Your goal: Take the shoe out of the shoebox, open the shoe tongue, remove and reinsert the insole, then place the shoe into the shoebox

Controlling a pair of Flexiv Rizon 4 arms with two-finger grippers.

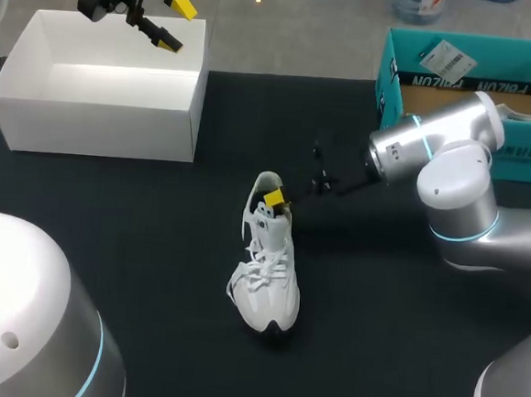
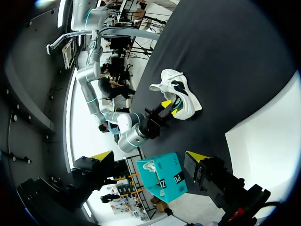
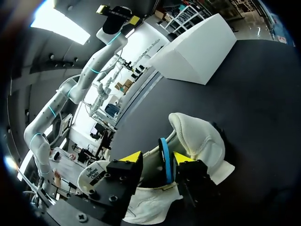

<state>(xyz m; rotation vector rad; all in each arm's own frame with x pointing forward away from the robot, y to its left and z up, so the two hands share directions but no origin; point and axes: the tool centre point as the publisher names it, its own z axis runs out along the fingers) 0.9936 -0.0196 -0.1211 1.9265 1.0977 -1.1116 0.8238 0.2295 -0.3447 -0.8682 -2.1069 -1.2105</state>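
The shoe (image 1: 267, 272) was white, part cloth and part smooth leather-like panels, with woven laces and a black rubbery toe edge. The surface (image 1: 131, 271) was matt black. The white box (image 1: 97, 112) looked like smooth matt card. The teal box (image 1: 468, 76) was printed card, bare brown inside. The right arm (image 1: 460, 186) had a glossy silver-grey shell.

Upside-down print on teal box (image 1: 407, 55), unreadable.

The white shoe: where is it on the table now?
In the head view, the shoe stands mid-table, right of the white shoebox, with the right gripper at its heel opening.
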